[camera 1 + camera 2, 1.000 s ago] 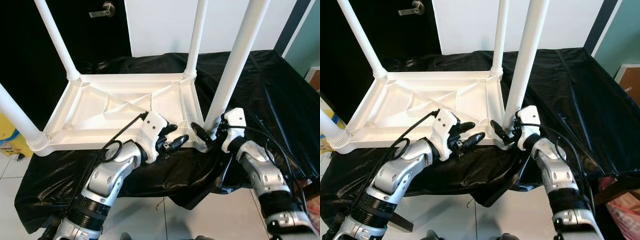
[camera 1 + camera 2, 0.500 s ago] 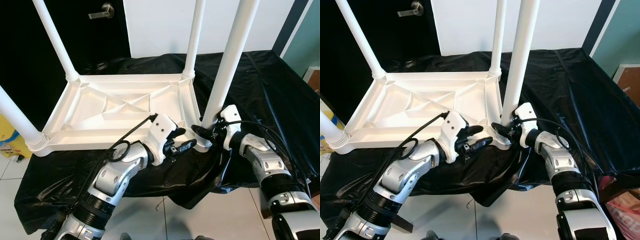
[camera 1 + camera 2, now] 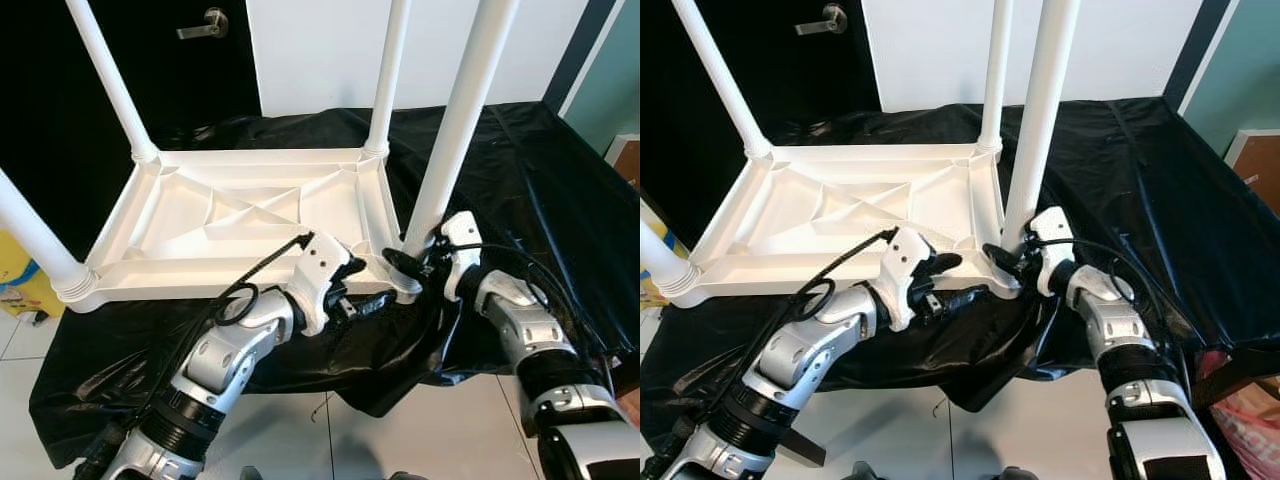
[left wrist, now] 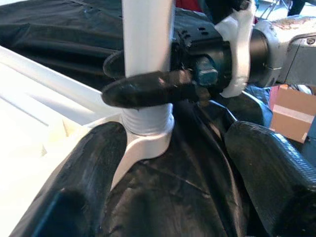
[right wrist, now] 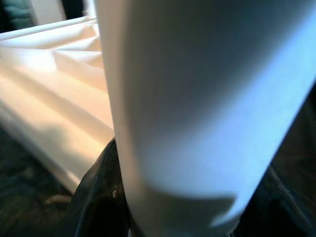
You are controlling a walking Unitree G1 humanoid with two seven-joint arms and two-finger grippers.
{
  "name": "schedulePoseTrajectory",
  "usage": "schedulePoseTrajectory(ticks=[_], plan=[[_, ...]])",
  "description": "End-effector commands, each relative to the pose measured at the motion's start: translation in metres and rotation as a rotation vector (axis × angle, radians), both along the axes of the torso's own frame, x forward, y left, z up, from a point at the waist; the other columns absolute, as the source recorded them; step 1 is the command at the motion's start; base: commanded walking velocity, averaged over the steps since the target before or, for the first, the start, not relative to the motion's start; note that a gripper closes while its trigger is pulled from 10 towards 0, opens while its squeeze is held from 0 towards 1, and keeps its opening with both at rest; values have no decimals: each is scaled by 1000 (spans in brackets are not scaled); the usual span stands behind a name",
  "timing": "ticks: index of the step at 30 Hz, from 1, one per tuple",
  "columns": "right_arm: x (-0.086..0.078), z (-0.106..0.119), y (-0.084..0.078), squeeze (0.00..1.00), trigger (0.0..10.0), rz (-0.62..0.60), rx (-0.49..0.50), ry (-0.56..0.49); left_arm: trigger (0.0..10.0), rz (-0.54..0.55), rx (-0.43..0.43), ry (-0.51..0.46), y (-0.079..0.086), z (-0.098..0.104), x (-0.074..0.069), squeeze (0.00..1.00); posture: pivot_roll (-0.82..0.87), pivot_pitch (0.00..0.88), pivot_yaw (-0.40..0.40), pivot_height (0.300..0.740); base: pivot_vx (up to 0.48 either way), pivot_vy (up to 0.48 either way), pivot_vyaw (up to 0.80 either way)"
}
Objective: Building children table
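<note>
Three legs stand in the upturned top (image 3: 240,215). Right pincer (image 3: 412,268) grips the fourth leg (image 3: 455,125) at its socket; left pincer (image 3: 362,292) open beside. Seating remains.

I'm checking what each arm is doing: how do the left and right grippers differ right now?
The right gripper is closed around the base of the near-right table leg, a finger on each side; the left gripper holds nothing. The left gripper's fingers stand apart at the front edge of the upturned white tabletop, pointing toward that leg's socket. Both sit at the same near-right corner, over the black cover.
</note>
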State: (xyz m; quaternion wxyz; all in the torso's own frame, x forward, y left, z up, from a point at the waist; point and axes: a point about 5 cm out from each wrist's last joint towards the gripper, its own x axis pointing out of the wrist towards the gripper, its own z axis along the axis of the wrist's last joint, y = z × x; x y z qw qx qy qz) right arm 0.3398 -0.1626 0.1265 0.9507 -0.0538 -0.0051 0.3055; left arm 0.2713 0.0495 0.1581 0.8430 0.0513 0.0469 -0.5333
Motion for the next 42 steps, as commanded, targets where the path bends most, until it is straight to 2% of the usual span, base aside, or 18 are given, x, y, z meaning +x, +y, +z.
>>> schedulePoseTrajectory(ticks=[1, 2, 5, 7, 10, 15, 19, 22, 27, 35, 36, 42], plan=[[-1, -6, 0, 0, 10000, -71, 6, 13, 10000, -195, -5, 16, -4, 0, -12, 0, -75, 17, -3, 740, 0, 0, 0], [-1, -6, 0, 0, 10000, -71, 6, 13, 10000, -195, -5, 16, -4, 0, -12, 0, -75, 17, -3, 740, 0, 0, 0], [-6, -7, 6, 0, 10000, -181, 37, -10, 10000, -187, -2, 23, -3, -1, -13, 0, -77, 24, -9, 740, 0, 0, 0], [-6, -7, 6, 0, 10000, -181, 37, -10, 10000, -187, -2, 23, -3, -1, -13, 0, -77, 24, -9, 740, 0, 0, 0], [-9, -7, 14, 0, 10000, -246, 76, -2, 10000, -180, 3, 27, -2, -2, -14, 0, -76, 31, -13, 740, 0, 0, 0], [-14, -11, 27, 0, 10000, -443, 127, 36, 10000, -182, 9, 42, -2, -5, -16, 0, -66, 33, -24, 740, 0, 0, 0], [-19, -12, 32, 0, 10000, -522, 142, 34, 10000, -174, 13, 39, -1, -5, -16, 0, -66, 33, -24, 740, 0, 0, 0], [-25, -14, 39, 0, 10000, -640, 181, 52, 10000, -162, 14, 41, 2, -5, -16, 0, -52, 28, -29, 740, 0, 0, 0], [-29, -9, 50, 0, 10000, -609, 193, 26, 10000, -150, 9, 42, 4, -4, -15, 0, -54, 20, -21, 740, 0, 0, 0], [-30, -3, 50, 0, 10000, -595, 204, -5, 10000, -154, 15, 37, 4, -3, -15, 0, -58, 15, -20, 740, 0, 0, 0], [-31, 5, 46, 1000, 10000, -584, 226, -52, 10000, -158, 19, 32, 4, -3, -13, 0, -69, 8, -15, 740, 0, 0, 0], [-33, 12, 41, 1000, 10000, -560, 233, -87, 10000, -161, 17, 33, 4, -3, -13, 0, -73, 1, -14, 740, 0, 0, 0]])
